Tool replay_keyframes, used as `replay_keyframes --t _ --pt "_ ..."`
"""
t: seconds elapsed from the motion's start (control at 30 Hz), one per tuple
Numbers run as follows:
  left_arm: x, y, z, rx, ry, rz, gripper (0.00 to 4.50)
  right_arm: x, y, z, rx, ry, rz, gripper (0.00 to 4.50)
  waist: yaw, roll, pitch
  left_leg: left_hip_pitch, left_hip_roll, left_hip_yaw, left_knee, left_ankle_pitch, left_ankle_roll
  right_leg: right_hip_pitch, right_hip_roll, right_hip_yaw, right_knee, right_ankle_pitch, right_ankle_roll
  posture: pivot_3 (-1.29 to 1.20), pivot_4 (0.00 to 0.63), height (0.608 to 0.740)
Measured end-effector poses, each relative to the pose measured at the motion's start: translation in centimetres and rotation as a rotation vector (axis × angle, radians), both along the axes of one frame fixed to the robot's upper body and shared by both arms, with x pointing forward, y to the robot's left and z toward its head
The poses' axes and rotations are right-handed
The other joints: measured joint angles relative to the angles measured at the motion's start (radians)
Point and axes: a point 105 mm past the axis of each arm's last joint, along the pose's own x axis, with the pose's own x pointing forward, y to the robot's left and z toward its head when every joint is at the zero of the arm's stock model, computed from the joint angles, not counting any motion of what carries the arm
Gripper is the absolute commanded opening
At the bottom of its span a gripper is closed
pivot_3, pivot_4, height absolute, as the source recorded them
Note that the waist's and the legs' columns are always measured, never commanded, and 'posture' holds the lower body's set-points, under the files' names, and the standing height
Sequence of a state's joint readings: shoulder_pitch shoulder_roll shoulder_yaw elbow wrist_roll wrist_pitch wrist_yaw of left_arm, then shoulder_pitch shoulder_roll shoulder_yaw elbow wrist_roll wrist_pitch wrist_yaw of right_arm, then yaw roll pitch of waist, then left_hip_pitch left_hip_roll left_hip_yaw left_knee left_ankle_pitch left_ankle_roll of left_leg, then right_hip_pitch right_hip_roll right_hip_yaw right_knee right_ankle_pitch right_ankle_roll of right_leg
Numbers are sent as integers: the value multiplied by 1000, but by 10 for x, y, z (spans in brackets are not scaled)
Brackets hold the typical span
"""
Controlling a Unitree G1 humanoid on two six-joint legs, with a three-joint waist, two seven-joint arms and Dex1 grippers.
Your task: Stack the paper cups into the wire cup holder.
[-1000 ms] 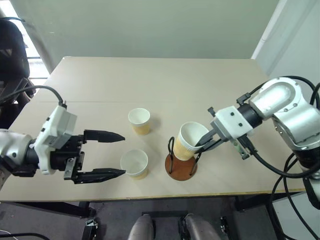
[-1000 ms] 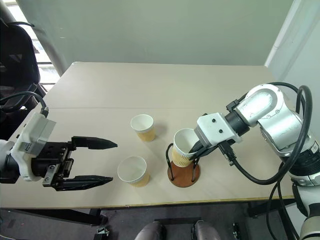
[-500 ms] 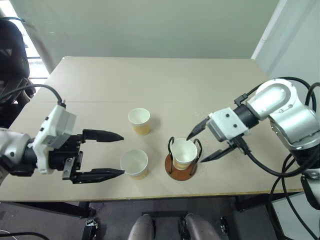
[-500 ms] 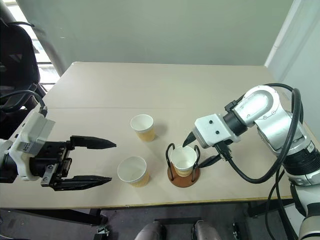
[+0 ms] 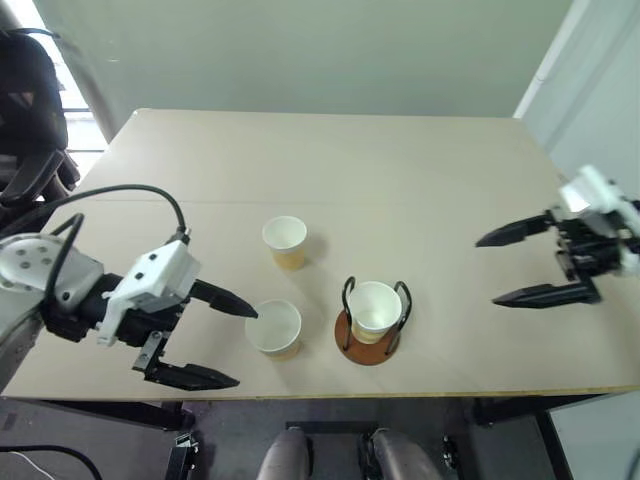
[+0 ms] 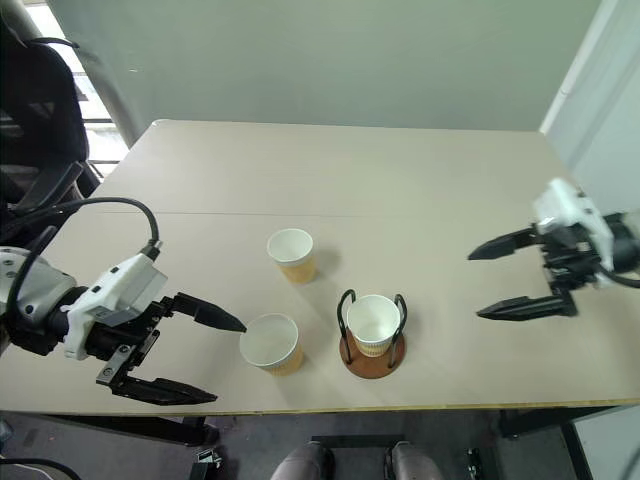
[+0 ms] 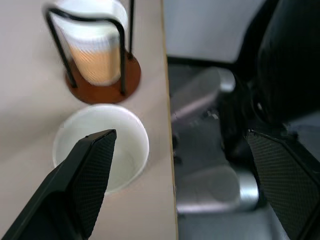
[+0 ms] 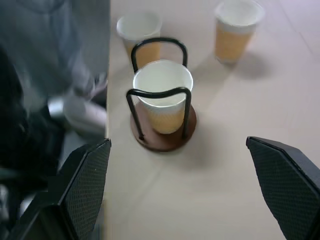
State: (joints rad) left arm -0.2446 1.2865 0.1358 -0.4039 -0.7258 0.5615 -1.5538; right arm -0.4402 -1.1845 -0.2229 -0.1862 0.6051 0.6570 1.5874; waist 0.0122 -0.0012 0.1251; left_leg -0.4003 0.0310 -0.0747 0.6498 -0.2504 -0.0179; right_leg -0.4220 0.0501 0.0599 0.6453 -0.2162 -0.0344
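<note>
cup in holder [image 5: 375, 308] dropped upright inside wire cup holder [image 5: 368, 338] | right gripper [image 5: 520, 265] let go, jaws apart, pulled off to 3 o'clock | left gripper [image 5: 229, 343] jaws apart, above and short of near cup [image 5: 274, 328], at holder's 9 o'clock | far cup [image 5: 285, 241] at holder's 11 | one stacked, two left

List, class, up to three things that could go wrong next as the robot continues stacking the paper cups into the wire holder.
1. The tan paper cup nearest the table's front edge sits by the open left gripper; a careless approach could push it off.
2. The round brown base with black wire loops is narrow; a second cup lowered off-centre may catch a loop.
3. The farther tan paper cup is light and could tip when grasped.
</note>
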Motion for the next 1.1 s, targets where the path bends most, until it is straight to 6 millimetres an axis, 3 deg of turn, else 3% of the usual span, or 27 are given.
replay_keyframes --t 0.3,0.83,0.93,1.1 --pt "10 -14 -14 46 34 -109 4500 -17 0 2 -18 -80 -92 4447 -13 1 0 0 0 0 1 1 2 1 0 0 -1 3 8 0 150 740" --pt "24 -5 -51 240 5 -148 4500 -41 2 5 -14 -72 -110 4447 -10 2 0 -1 0 0 3 -1 5 2 0 1 -1 1 13 0 150 740" --pt "27 -5 -55 258 -10 -144 3933 -53 9 12 71 -65 -76 4500 -9 2 0 -1 0 0 3 -1 6 3 0 1 -2 0 13 0 150 740" --pt "32 -2 -60 286 -32 -134 2134 -61 12 14 129 -49 -99 4500 -9 2 0 -1 0 0 7 -3 9 5 0 1 -1 -1 14 0 150 740"
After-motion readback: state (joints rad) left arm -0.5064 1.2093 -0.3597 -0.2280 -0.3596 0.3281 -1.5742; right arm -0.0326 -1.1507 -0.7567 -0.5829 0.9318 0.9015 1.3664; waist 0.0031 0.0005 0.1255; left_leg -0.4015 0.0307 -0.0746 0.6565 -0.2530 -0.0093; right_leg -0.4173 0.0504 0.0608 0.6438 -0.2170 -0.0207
